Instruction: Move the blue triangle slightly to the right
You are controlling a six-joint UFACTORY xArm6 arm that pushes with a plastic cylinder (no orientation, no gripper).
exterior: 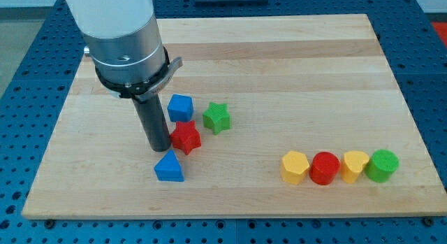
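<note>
The blue triangle lies on the wooden board at the view's lower left of centre. My tip rests on the board just above the triangle and slightly to its left, a small gap apart. The tip is right beside the left side of a red star, touching or nearly touching it.
A blue block and a green star sit above the red star. A row at the view's lower right holds a yellow block, a red cylinder, a yellow block and a green cylinder.
</note>
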